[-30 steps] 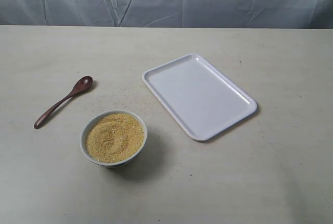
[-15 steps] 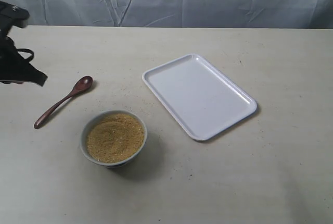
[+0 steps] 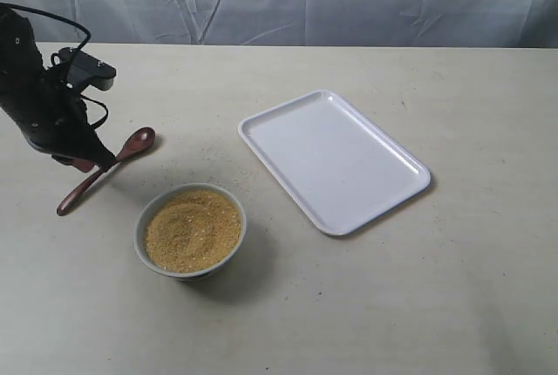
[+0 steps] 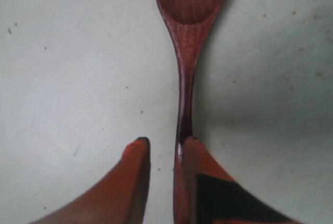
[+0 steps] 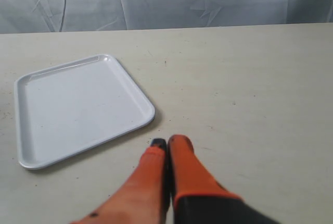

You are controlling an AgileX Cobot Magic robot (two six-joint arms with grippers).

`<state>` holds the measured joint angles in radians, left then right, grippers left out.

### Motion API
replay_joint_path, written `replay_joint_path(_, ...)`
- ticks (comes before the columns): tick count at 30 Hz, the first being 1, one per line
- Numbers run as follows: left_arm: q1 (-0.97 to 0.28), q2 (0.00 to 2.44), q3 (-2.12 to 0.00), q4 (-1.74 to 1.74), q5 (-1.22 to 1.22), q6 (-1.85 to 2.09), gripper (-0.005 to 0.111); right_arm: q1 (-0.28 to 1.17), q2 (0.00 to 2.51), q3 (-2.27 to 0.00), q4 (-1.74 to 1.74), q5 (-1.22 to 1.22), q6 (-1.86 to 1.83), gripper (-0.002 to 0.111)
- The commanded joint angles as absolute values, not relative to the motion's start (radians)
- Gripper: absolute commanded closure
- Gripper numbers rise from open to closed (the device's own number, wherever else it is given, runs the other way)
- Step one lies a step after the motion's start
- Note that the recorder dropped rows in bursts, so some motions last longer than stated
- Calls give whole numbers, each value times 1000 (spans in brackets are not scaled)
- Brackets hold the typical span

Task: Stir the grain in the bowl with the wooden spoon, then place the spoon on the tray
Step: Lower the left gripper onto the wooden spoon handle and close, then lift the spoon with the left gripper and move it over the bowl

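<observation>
At the left, the slim dark red-brown wooden spoon [image 3: 138,141] is straddled by the left gripper [image 3: 85,164], jaws slightly apart. Picking up seems in hand; next the jaws must be squeezed shut. Rightward are seen the small round white bowl [image 3: 190,187] of sandy yellow grain [image 3: 192,230], the flat white rectangular tray [image 3: 336,161], and the right gripper [image 5: 166,143], pinched shut.

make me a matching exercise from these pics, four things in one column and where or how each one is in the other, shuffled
Things
1. wooden spoon
2. bowl
3. tray
4. right gripper

States
a. shut, near a corner of the tray
b. flat on the table, nothing on it
c. full of grain
d. lying on the table, its handle between the open fingers of the left gripper

Pairs: 1-d, 2-c, 3-b, 4-a
</observation>
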<state>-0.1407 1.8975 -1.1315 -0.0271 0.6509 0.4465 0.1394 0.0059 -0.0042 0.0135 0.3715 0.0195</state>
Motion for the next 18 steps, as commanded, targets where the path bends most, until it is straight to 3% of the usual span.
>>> replay_joint_path(1,-143,1914,-1138,-62,604,460,67,134,0,0,12,360,19,105)
replay_joint_path(5,-143,1929,-1138,-93,600,493,62,134,0,0,12,360,19,105)
replay_joint_path(18,-143,2001,-1138,-116,614,508,66,134,0,0,12,360,19,105)
